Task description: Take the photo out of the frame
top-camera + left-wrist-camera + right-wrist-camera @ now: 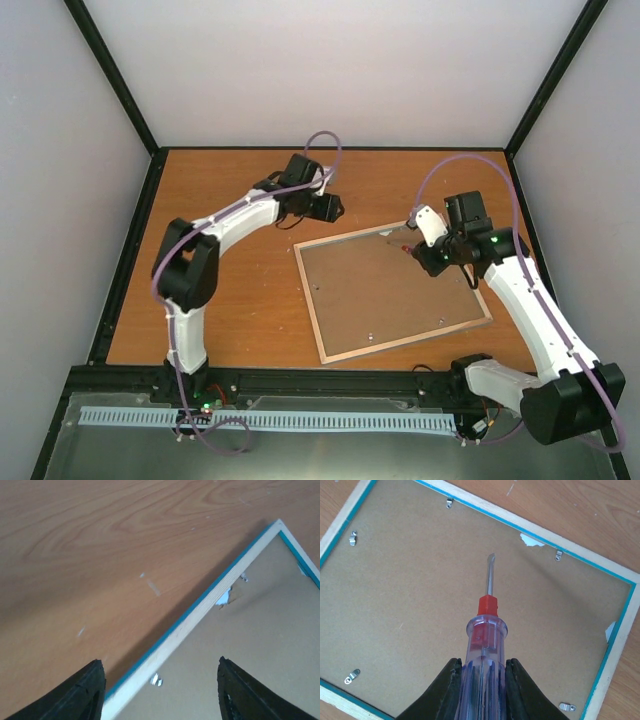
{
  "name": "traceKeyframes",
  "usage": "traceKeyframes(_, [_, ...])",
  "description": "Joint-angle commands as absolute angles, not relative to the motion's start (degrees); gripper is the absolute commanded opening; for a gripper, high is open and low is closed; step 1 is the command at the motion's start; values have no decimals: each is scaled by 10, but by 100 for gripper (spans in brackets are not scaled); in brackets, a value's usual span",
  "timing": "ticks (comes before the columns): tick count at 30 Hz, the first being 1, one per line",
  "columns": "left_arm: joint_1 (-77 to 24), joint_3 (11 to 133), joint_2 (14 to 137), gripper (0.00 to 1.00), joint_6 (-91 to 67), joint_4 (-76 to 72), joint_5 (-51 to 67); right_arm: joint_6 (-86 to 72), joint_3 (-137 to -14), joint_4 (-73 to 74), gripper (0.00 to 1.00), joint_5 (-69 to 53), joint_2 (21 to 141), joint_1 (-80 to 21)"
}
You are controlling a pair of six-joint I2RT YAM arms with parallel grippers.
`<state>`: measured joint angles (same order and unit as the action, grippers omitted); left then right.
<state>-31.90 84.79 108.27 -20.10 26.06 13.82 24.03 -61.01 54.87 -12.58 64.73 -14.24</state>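
The frame lies face down on the wooden table, with its pale wood edge and brown backing board up. The photo is hidden under the board. My right gripper hovers over the frame's far right part, shut on a screwdriver with a clear handle and red collar. Its flat tip points at the board, near the far edge clips. My left gripper is open and empty, just beyond the frame's far left corner. In the left wrist view its fingers straddle the frame's edge.
Several small metal clips hold the board along the frame's inner rim. Torn white spots show at the board's edge. Black enclosure rails border the table on the left, right and near sides.
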Motion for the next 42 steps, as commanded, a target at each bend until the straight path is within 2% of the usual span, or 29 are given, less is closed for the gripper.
traceKeyframes(1, [-317,953,1181,60,-59,240,226,231,-617,550,3,-153,617,-141])
traceKeyframes(8, [-327,990,1267,56,50,218,335,218,-632,558,3,-285,603,-141])
traceKeyframes(16, [-368,1065,1362,53,109,274,254,225,-622,563,3,-320,604,-141])
traceKeyframes(19, [-373,1064,1372,48,109,275,220,224,-621,562,3,-320,605,-141])
traceKeyframes(23, [-374,1058,1377,36,104,281,185,222,-623,558,3,-320,608,-141])
traceKeyframes(27, [-368,1042,1371,23,77,283,134,221,-622,556,3,-322,611,-141])
traceKeyframes(30, [-354,1019,1353,19,38,281,121,221,-621,554,3,-323,612,-141])
traceKeyframes(42, [-245,814,1213,14,-125,242,86,220,-619,552,3,-328,613,-141])
